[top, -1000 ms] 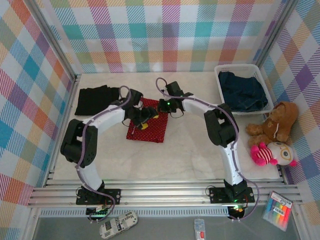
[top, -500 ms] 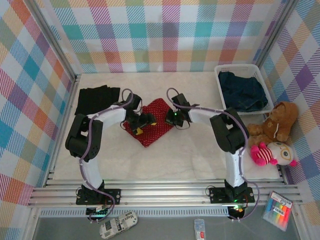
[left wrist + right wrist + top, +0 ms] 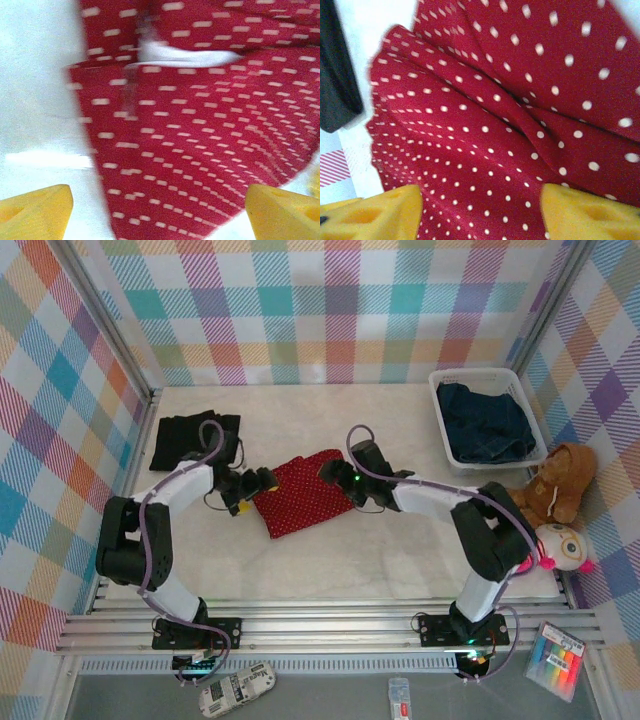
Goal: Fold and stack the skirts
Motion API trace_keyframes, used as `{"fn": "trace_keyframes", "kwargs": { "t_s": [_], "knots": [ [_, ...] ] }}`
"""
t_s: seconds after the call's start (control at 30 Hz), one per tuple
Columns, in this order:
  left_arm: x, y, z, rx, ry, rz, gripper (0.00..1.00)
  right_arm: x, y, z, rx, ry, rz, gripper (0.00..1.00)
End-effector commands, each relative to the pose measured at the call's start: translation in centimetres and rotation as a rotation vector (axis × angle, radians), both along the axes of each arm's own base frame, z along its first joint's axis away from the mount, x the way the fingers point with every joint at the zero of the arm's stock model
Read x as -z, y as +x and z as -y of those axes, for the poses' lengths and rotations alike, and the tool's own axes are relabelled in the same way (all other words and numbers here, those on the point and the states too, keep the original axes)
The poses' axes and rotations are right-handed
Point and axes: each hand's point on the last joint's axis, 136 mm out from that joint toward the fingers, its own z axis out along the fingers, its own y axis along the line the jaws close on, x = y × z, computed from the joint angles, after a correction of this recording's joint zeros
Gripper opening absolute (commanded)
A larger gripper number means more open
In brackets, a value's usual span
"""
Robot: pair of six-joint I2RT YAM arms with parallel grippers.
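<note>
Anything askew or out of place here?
The red dotted skirt lies slanted mid-table, its cloth ridged with creases in the right wrist view, apart from the folded black skirt at the far left. Nothing looks spilled or damaged.

Top camera: high, behind the arm bases (image 3: 195, 630), looking down over the whole table (image 3: 400, 560). Both wrist cameras: very close, facing down onto the red dotted skirt (image 3: 303, 506) (image 3: 200, 150) (image 3: 495, 125), shared by all three views.
</note>
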Motion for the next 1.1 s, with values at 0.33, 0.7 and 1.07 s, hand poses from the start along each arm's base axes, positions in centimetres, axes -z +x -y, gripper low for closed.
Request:
{"fn": "trace_keyframes", "kwargs": {
  "t_s": [0.33,0.7,1.07],
  "knots": [
    [2.8,1.0,3.1,0.001,-0.182,0.012,0.71,-0.7,-0.3,4.2,0.064,-0.134,0.070,0.99],
    [3.7,2.0,3.4,0.019,-0.154,0.020,0.29,-1.5,0.2,4.6,0.068,-0.142,0.099,0.99],
    [-1.9,7.6,-1.5,0.234,0.298,0.118,0.00,-2.9,1.0,7.1,0.118,-0.185,0.144,0.99]
  ]
}}
